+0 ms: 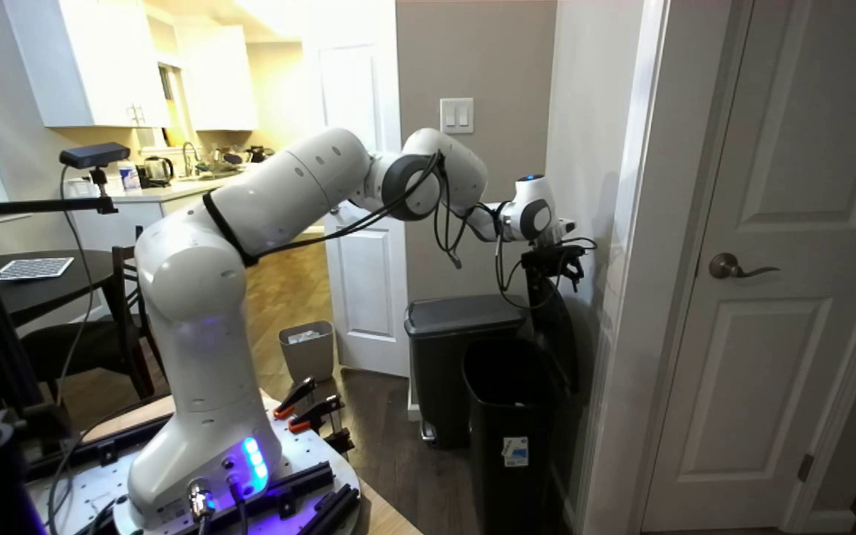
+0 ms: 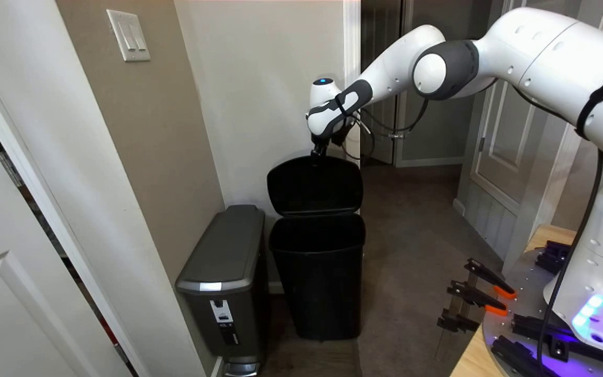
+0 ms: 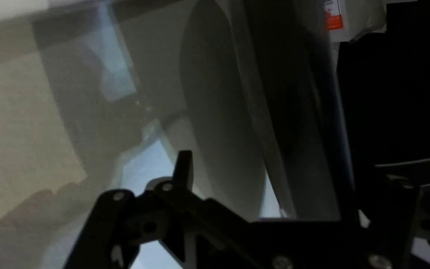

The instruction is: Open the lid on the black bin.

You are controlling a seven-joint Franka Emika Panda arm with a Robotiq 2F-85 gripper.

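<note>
So, exterior view: lid [image 2: 314, 186] stood up, long axis 9-to-3, at 6 o'clock from gripper [image 2: 318, 152]; fingers [image 3: 182, 170] spread either side. Exit toward 12 looked best imo.

In both exterior views we see a closed grey bin [image 2: 222, 246] just beside a wall [image 2: 149, 136] with a white light switch [image 2: 129, 35] above. On the floor [image 1: 380, 401] we find a small wastebasket [image 1: 310, 364], something pale [image 1: 305, 336] inside it, near a white door [image 1: 366, 297]. Farther back we make out a kettle [image 1: 159, 169] on a counter [image 1: 174, 193], with white cabinets [image 1: 116, 74] higher up. We also see a chair [image 1: 82, 348] by a dark table [image 1: 34, 293], where a flat, pale, grid-patterned thing [image 1: 34, 268] lies; we cannot tell what it is.
</note>
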